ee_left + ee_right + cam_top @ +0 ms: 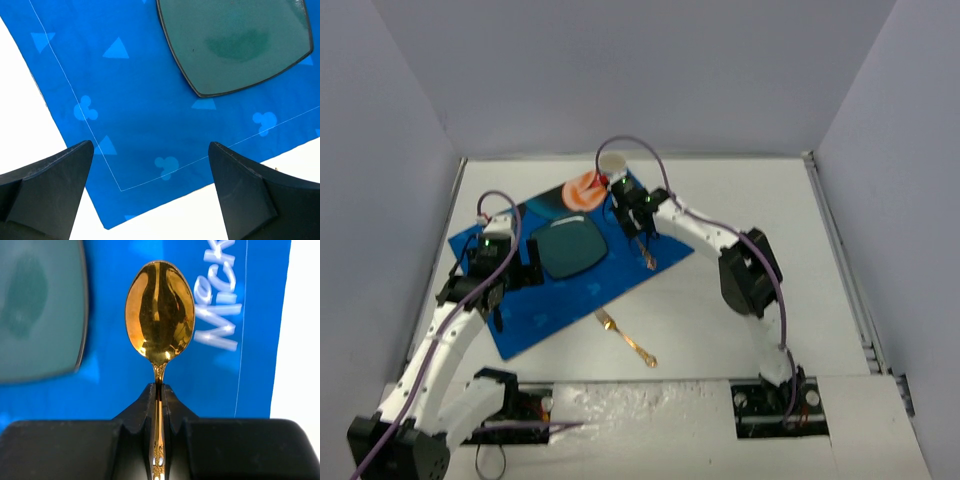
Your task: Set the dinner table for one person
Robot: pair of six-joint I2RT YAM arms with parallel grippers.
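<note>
The white table (760,200) fills the overhead view's middle, a blue placemat (545,305) left of centre carrying a dark plate (568,247). The right gripper (158,390) pinches a gold spoon (160,315) by its handle over the placemat beside the plate. The left gripper (150,150) hangs with jaws spread above the placemat's corner.
</note>
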